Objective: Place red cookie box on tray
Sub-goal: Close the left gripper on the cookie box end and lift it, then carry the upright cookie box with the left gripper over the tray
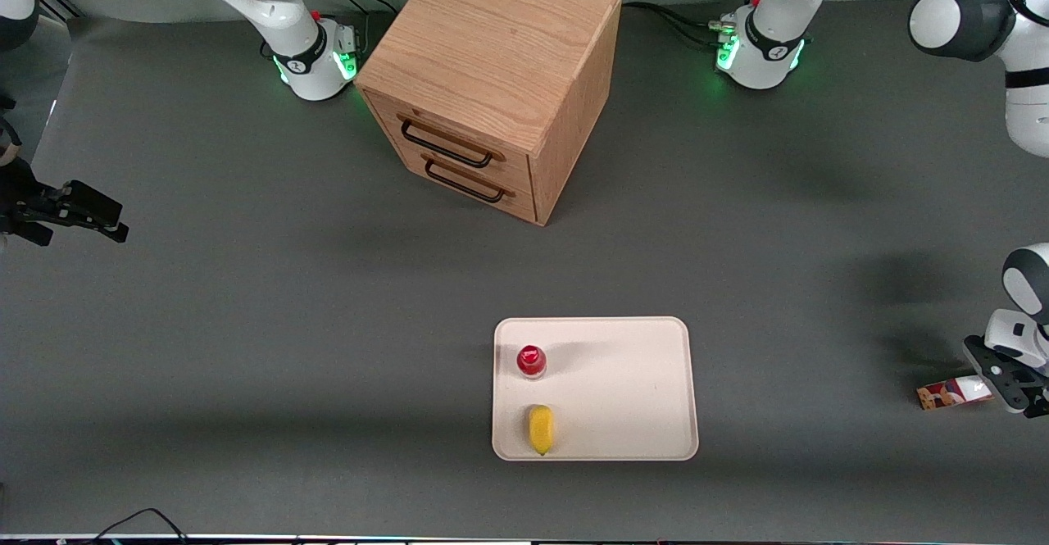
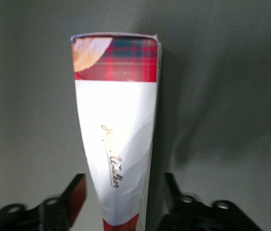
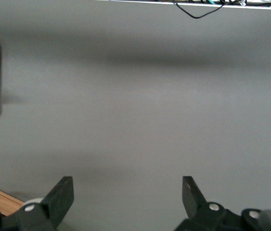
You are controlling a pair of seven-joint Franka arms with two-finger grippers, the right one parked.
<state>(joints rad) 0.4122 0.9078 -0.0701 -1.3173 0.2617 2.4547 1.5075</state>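
Your gripper (image 1: 1010,388) at working arm's table end, fingers apart, straddling box (image 2: 118,139) without clamping. Tray (image 1: 639,381) well apart, holding bottle (image 1: 531,360), banana (image 1: 541,429) at its 6 o'clock.

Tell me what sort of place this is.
Probably a robot lab bench: a grey mat with arm bases bolted on, a cabinet and a tray as props. The gripper straddles the cookie box toward the working arm's end.
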